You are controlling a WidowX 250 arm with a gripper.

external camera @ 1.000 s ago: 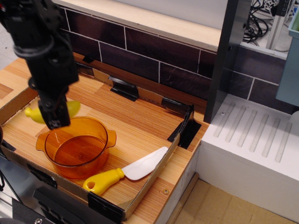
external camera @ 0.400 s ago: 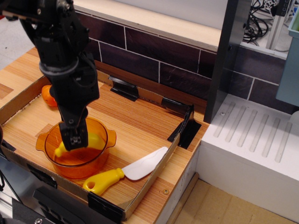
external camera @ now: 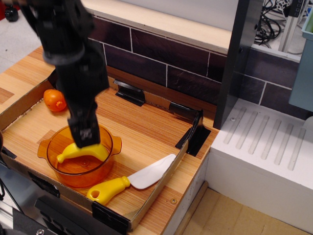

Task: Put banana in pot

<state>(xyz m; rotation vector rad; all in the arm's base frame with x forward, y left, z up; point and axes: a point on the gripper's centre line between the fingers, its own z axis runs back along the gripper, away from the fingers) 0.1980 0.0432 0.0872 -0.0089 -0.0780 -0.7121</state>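
Observation:
The yellow banana (external camera: 80, 152) lies inside the translucent orange pot (external camera: 110, 147), which stands at the front left of the wooden tray. It rests across the pot's bottom. My black gripper (external camera: 87, 139) hangs straight down over the pot, its fingertips just above the middle of the banana. The banana has stayed in place while the gripper rose, so the fingers have let go of it. From this view the gap between the fingers is hard to make out.
A round orange-red toy fruit (external camera: 55, 100) lies behind the pot at the left. A white-bladed spatula (external camera: 132, 180) with a chunky yellow handle lies in front right of the pot. Cardboard tray walls (external camera: 164, 176) ring the area. A white drainboard (external camera: 264, 147) is to the right.
My gripper carried the banana from behind the pot down into it. It has now lifted a little while the banana stays in the pot. The orange-red fruit has come into view.

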